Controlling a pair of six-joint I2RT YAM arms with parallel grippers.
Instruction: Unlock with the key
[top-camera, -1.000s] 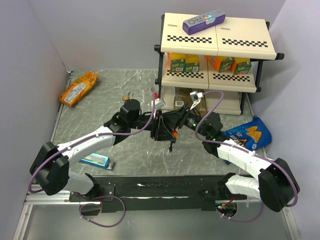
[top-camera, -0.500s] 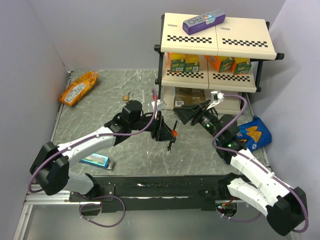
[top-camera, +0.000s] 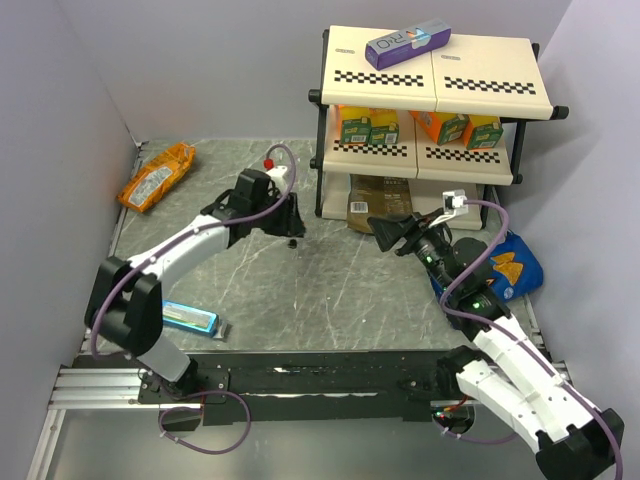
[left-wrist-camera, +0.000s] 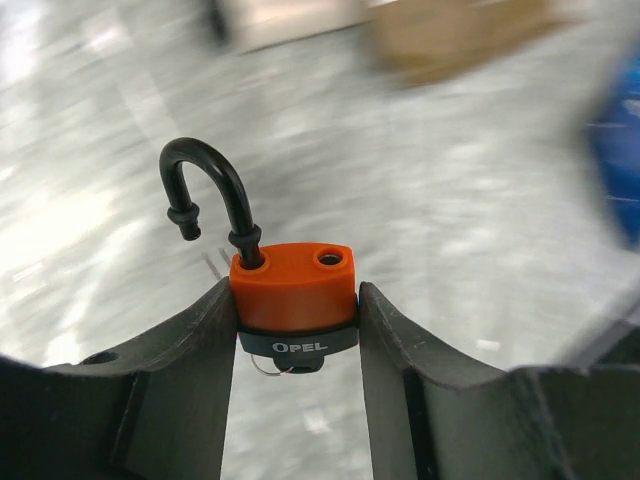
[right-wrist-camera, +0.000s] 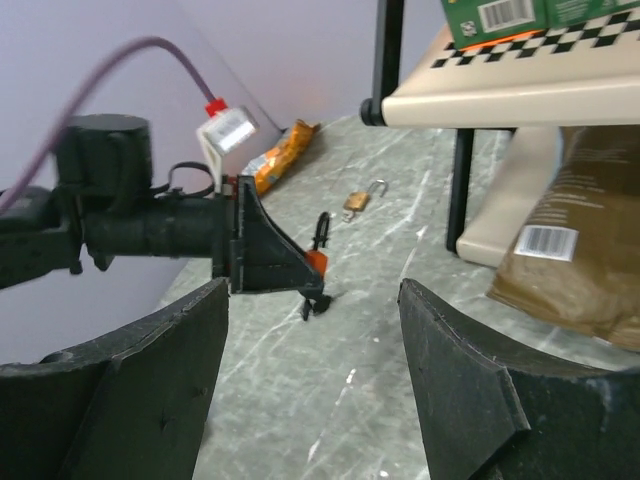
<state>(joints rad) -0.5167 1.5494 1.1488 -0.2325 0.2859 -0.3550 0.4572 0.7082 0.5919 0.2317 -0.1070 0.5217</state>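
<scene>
left claw (top-camera: 288, 216) clenched on orange padlock (left-wrist-camera: 293, 285), shackle open | key (right-wrist-camera: 312, 303) apparently hangs under lock body, long axis near vertical, centre of right wrist view | right claw (top-camera: 388, 230) released, empty, well apart, right of centre in top view | left claw nearer

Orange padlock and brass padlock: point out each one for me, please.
orange padlock (left-wrist-camera: 293, 285), left wrist view, on its orange body.
brass padlock (right-wrist-camera: 354, 203), right wrist view, on its brass body.
</scene>
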